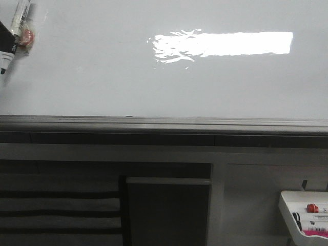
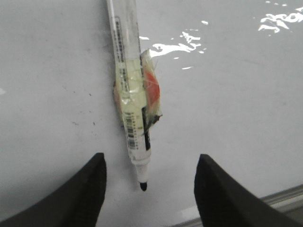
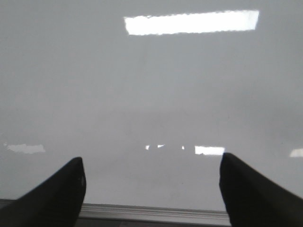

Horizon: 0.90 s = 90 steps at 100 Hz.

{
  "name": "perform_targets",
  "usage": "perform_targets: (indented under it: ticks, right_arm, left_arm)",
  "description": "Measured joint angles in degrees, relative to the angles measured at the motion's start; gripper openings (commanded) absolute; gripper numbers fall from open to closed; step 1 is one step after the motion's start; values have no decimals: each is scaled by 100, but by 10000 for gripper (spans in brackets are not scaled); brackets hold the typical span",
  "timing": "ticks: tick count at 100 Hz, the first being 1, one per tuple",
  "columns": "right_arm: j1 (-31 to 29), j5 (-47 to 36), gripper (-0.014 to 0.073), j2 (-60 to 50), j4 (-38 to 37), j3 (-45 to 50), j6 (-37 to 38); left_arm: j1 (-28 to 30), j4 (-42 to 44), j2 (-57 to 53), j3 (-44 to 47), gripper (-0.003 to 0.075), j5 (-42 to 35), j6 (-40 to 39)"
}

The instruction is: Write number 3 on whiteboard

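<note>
Both end effectors (image 2: 147,189) (image 3: 151,194) gape over bare whiteboard (image 1: 154,82) near its ledge (image 1: 164,123); marker (image 2: 130,94) lies between left fingers.

whiteboard (image 1: 102,77): glossy white, bright rect. glare | ledge (image 1: 164,124): grey metal | marker (image 2: 129,90): clear/white barrel, barcode, black tip, orange taped patch | fingers (image 2: 80,194): black | tray (image 1: 287,205): white, red+black caps
</note>
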Motion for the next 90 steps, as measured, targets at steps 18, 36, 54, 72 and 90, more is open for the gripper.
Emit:
perform_targets:
  ticks: [18, 36, 54, 72, 90]
  right_arm:
    - [0, 0, 525, 0, 0, 0, 0]
    - [0, 0, 525, 0, 0, 0, 0]
    - [0, 0, 525, 0, 0, 0, 0]
    - [0, 0, 525, 0, 0, 0, 0]
    - [0, 0, 525, 0, 0, 0, 0]
  left_arm:
    - [0, 136, 451, -126, 365, -223, 0]
    - [0, 174, 706, -148, 364, -479, 0]
    - [0, 174, 826, -148, 292, -539, 0]
    - [0, 174, 826, -148, 189, -601, 0]
    - [0, 179, 826, -148, 102, -601, 0]
